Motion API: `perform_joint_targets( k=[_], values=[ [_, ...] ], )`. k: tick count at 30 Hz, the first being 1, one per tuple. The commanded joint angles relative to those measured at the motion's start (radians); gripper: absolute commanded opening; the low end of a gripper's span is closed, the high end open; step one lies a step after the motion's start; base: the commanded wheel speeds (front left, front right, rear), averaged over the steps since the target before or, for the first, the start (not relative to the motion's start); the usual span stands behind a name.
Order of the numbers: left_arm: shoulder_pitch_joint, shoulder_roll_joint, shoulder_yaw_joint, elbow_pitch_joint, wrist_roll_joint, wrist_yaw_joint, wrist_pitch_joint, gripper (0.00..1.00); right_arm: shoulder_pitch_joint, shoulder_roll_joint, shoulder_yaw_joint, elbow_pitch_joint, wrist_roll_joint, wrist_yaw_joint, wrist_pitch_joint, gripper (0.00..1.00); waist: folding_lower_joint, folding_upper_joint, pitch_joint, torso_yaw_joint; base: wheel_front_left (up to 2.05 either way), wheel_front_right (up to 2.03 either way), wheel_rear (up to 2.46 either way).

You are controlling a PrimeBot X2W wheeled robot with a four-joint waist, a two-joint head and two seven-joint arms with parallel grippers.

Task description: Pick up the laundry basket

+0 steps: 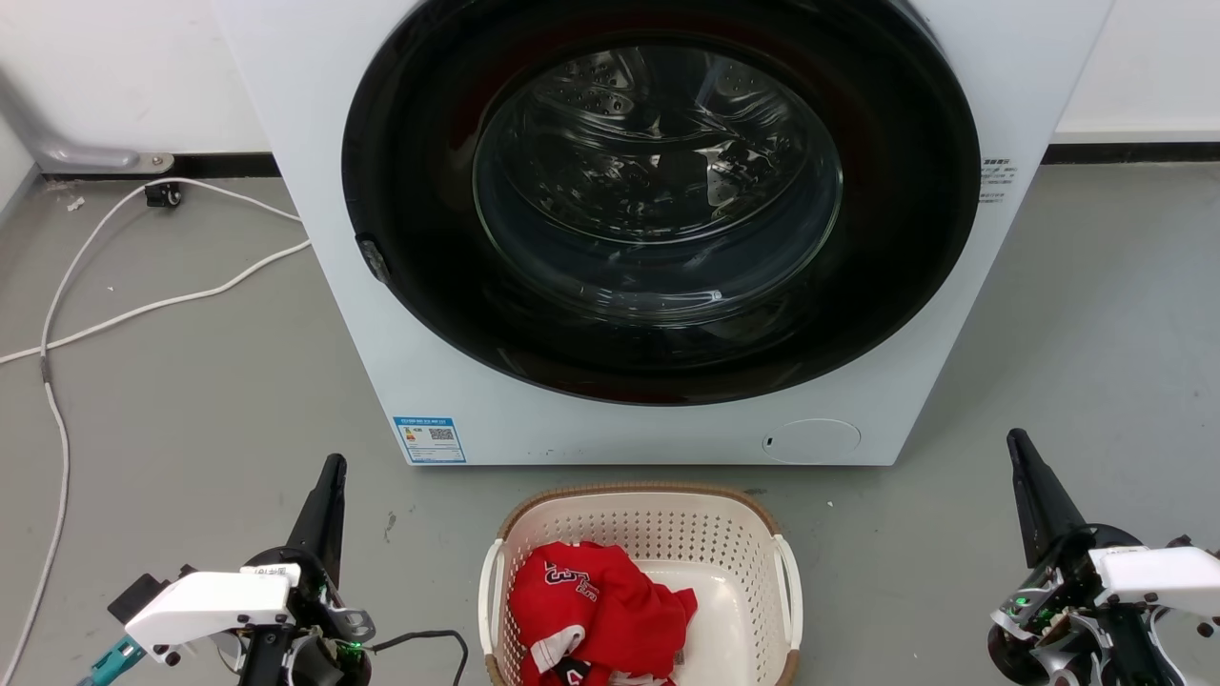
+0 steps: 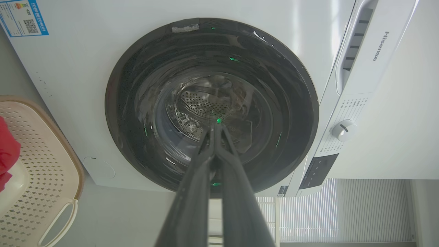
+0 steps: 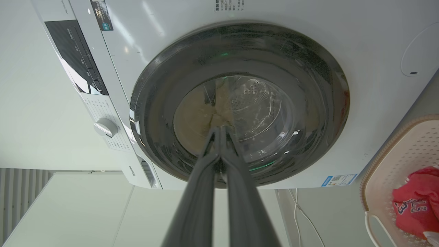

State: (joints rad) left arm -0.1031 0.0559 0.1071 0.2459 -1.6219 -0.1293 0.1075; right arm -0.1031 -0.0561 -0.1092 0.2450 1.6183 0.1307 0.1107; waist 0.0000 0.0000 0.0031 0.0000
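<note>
Washing machine (image 1: 658, 210), white and front-loading, takes up the upper centre of the head view. Its round dark glass door shows a perforated steel drum behind it. It stands on a smooth grey floor (image 1: 191, 400).

At the bottom centre of that view, just in front of the machine and apart from it, sits the laundry basket (image 1: 667, 534). It is cream-white perforated plastic, rounded-rectangular, with a brown woven-look rim and a white handle (image 1: 491, 595) on each side. Inside lies a crumpled red garment (image 1: 600, 600) with white lettering, heaped toward the basket's left half. The pale bottom on the right is bare.

The left gripper (image 1: 335, 467) is at the lower left and the right gripper (image 1: 1018, 443) at the lower right. Each is well apart from the basket, one on either side. Both sets of jaws are pressed together, long dark fingers meeting at the tips, holding nothing and touching nothing.

A thin white cable (image 1: 143, 310) curves across the floor at the left edge.
</note>
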Motion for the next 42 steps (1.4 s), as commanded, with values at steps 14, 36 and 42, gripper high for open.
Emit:
perform_joint_targets(
  k=[14,36,42],
  values=[
    [-0.011,-0.002,0.005,0.001,0.008,-0.004,0.005,0.0,-0.011,0.004,-0.003,0.001,-0.005,0.0,0.004,0.0,0.0,0.0,0.0,0.0,0.0,0.0,0.0],
    [0.03,-0.007,-0.004,0.023,0.013,0.001,-0.009,1.0,0.03,0.004,0.007,0.023,-0.007,0.0,-0.012,1.0,0.0001,0.0,0.0,0.0,0.0,0.0,0.0],
    [0.044,-0.007,-0.01,-0.003,0.036,0.001,-0.049,1.0,0.041,0.004,0.022,0.008,-0.039,0.0,-0.052,1.0,0.0001,0.0,0.001,-0.001,0.0,0.0,0.0]
  ],
)
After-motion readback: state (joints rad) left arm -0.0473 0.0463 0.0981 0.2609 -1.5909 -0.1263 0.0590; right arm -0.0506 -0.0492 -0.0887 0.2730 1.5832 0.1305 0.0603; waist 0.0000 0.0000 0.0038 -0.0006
